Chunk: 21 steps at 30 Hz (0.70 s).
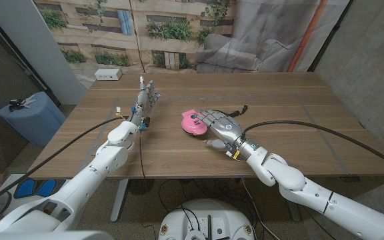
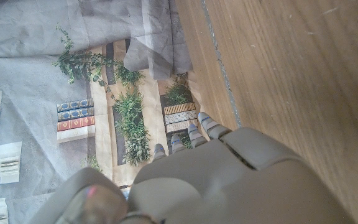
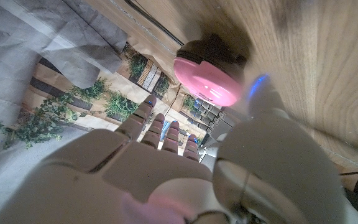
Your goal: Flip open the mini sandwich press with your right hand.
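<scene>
**Right hand at the closed press**

The left hand (image 1: 145,100) is seen left of centre, fingers spread upward, nothing held; the pink press (image 1: 192,123) lies shut mid-table, its lid near the fingertips (image 1: 204,117) of the right hand (image 1: 220,127), fingers loosely spread, nothing gripped; a black cord (image 1: 240,111) lies just behind; a white box (image 1: 108,75) sits at the far left edge.

Your mini sandwich press (image 1: 191,123) is a small, round, pink unit with a glossy domed lid, and that lid is down. It sits flat on the wooden counter (image 1: 179,157) near its middle, with a dark cord (image 1: 239,110) trailing off from the side of its body
</scene>
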{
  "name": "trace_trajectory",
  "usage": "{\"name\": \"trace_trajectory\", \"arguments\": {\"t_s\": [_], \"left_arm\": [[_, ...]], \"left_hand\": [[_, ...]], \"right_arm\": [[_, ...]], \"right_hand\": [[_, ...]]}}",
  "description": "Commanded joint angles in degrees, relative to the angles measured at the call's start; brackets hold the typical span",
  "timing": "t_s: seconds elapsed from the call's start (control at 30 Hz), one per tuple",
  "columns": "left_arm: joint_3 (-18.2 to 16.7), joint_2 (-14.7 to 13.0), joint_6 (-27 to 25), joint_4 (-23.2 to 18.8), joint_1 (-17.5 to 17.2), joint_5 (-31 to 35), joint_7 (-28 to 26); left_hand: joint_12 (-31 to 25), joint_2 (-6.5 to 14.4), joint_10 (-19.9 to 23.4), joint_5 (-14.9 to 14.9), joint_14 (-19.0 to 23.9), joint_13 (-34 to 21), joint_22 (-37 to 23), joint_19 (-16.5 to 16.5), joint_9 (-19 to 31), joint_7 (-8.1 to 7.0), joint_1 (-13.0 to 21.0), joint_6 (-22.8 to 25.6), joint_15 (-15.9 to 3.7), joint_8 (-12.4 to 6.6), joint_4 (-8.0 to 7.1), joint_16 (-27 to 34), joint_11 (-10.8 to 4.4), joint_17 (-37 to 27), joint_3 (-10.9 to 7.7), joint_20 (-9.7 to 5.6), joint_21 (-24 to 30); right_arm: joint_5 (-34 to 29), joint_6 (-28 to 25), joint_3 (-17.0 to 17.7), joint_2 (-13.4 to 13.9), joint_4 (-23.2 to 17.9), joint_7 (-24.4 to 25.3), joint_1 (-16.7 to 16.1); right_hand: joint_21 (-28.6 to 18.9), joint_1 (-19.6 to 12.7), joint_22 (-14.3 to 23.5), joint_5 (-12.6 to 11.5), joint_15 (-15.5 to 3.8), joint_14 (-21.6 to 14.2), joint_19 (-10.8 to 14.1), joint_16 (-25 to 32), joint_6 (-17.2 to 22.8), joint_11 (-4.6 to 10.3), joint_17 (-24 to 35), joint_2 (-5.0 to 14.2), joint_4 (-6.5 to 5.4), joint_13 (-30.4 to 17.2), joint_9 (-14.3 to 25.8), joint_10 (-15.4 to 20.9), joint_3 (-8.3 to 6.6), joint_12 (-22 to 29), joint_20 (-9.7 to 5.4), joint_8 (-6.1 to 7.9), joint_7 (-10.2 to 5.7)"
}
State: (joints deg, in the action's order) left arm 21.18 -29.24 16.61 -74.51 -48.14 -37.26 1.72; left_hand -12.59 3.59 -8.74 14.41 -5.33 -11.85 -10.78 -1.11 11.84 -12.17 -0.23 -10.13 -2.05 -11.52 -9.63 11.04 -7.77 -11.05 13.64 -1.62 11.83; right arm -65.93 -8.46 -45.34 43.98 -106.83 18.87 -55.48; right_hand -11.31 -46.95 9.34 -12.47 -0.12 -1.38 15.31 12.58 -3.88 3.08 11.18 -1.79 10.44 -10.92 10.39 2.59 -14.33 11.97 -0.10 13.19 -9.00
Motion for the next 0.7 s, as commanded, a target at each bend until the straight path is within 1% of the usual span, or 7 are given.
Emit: {"name": "trace_trajectory", "arguments": {"t_s": [0.03, 0.33, 0.53, 0.7], "left_arm": [[0.0, 0.0, 0.0, 0.0, 0.0, 0.0, 0.0], [0.0, 0.0, 0.0, 0.0, 0.0, 0.0, 0.0], [0.0, 0.0, 0.0, 0.0, 0.0, 0.0, 0.0], [0.0, 0.0, 0.0, 0.0, 0.0, 0.0, 0.0]], "left_hand": [[-0.4, 3.0, -0.2, 0.2, -0.4, -0.1, -0.2, -0.2, 0.3, -0.46, 0.0, -2.0, -2.1, -0.29, -0.04, 0.2, -0.01, -0.2, 0.43, -0.19, 0.4], [-0.4, 3.0, -0.4, 0.2, -0.4, -0.1, -0.2, -0.2, 0.3, -0.46, 0.0, -2.0, -2.12, -0.29, -0.04, 0.2, -0.02, -0.2, 0.43, -0.15, 0.4], [-0.4, 3.0, -0.3, 0.2, -0.4, -0.1, -0.2, -0.2, 0.3, -0.46, 0.0, -2.0, -2.15, -0.28, -0.04, 0.2, 0.07, -0.2, 0.43, -0.2, 0.4], [-0.3, 3.0, -0.4, 0.2, -0.4, -0.1, -0.2, -0.2, 0.3, -0.46, 0.0, -2.0, -2.11, -0.29, -0.04, 0.2, 0.01, -0.2, 0.43, -0.21, 0.4]], "right_arm": [[-0.4, -0.8, -2.1, -1.3, 2.3, 1.3, 1.7], [-0.8, -1.1, -3.1, -2.2, 4.2, 4.1, 2.8], [-1.5, -1.1, -4.1, -2.9, 5.8, 7.0, 3.7], [-1.1, -1.4, -4.7, -3.4, 6.1, 6.9, 4.1]], "right_hand": [[-0.3, -1.6, 0.1, 0.2, -0.08, -0.6, 0.6, 0.4, 0.6, -0.07, 0.1, -0.1, 0.03, -0.1, 0.1, 0.8, -0.61, 0.1, -0.34, 0.24, 0.04], [-0.3, -3.2, 0.1, 0.6, -0.31, -1.1, 1.4, 0.4, 1.1, -0.03, 0.0, -0.3, 0.08, -0.1, 0.1, 0.9, -1.16, -0.1, -0.6, 0.26, 0.15], [-0.3, -4.1, 0.1, 0.8, -0.68, -1.8, 2.0, 0.5, 1.2, 0.01, 0.0, -0.38, 0.06, -0.1, 0.1, 1.1, -1.46, -0.2, -0.78, 0.19, 0.18], [-0.3, -4.5, 0.1, 0.9, -0.64, -2.0, 2.3, 0.5, 1.4, 0.02, 0.0, -0.56, 0.06, -0.1, 0.1, 1.4, -1.59, -0.2, -0.77, 0.19, 0.44]]}}
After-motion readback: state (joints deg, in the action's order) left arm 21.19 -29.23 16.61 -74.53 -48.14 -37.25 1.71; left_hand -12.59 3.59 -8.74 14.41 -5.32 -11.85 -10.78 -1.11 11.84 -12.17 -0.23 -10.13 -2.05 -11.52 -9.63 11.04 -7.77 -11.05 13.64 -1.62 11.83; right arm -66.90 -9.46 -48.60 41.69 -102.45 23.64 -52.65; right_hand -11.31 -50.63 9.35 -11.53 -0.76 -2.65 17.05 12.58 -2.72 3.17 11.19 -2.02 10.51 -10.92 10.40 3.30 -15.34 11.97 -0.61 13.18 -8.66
